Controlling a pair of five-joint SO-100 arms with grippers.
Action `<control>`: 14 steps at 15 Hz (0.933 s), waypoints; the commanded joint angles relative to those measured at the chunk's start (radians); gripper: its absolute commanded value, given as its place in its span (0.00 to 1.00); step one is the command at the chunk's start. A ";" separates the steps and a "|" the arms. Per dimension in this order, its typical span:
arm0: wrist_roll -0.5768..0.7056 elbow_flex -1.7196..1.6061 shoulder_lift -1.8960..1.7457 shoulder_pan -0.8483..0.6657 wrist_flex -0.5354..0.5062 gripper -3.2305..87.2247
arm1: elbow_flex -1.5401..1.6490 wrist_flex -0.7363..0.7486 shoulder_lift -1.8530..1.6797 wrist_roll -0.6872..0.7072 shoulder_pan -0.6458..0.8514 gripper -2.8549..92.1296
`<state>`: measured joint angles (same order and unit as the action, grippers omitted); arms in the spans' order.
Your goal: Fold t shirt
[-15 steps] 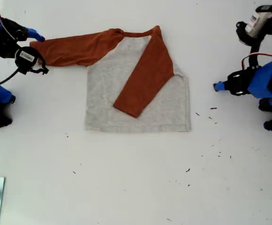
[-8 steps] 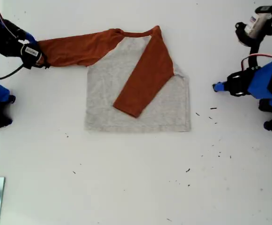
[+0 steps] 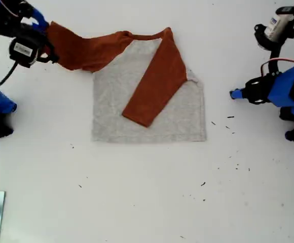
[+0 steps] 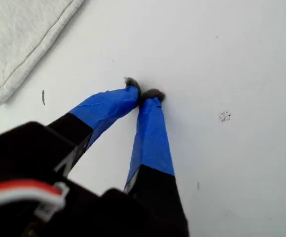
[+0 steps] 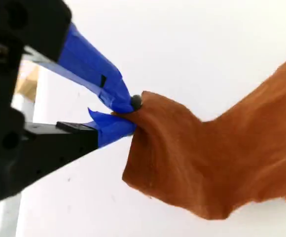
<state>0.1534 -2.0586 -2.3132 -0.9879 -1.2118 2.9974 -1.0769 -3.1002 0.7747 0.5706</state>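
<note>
Cloth of the t shirt point(image 3: 149, 96) is soft heather-grey with rust-orange sleeves, and it lies flat on the smooth white tabletop point(image 3: 147, 202), one sleeve folded diagonally across the body. My second gripper point(image 5: 128, 114), at the exterior view's far left, has its blue-taped fingers point(image 5: 96, 76) clenched on the other sleeve's cuff, which hangs wrinkled above the surface. My first gripper point(image 4: 144, 94), at the exterior view's right, has its fingers pressed together on nothing, near the shirt's hem corner.
</note>
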 commanded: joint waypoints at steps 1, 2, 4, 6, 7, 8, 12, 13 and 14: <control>-0.114 0.359 0.221 0.310 0.011 0.03 | 0.002 -0.021 -0.003 -0.012 -0.011 0.07; -0.101 0.618 0.428 0.454 0.015 0.03 | 0.002 -0.021 -0.003 -0.014 -0.011 0.07; 0.187 1.344 0.893 0.678 0.011 0.28 | 0.002 -0.021 -0.003 -0.018 -0.011 0.07; 0.215 1.256 0.819 0.706 0.035 0.22 | 0.002 -0.023 -0.003 -0.021 -0.009 0.07; 0.198 1.200 0.764 0.652 -0.057 0.16 | 0.002 -0.023 -0.003 -0.021 -0.011 0.07; 0.198 1.104 0.683 0.597 -0.120 0.17 | 0.002 -0.023 -0.003 -0.020 -0.008 0.07; 0.238 0.259 0.097 0.445 0.029 0.13 | 0.002 -0.023 -0.003 -0.023 -0.011 0.07; 0.210 -0.051 -0.107 0.413 0.107 0.12 | 0.002 -0.023 -0.003 -0.023 -0.009 0.07; 0.169 -0.342 -0.304 0.376 0.143 0.06 | 0.002 -0.023 -0.003 -0.025 -0.009 0.07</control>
<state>0.3666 -1.9620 -2.3102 -0.5599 -1.1336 2.9974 -1.0769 -3.1002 0.7624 0.5706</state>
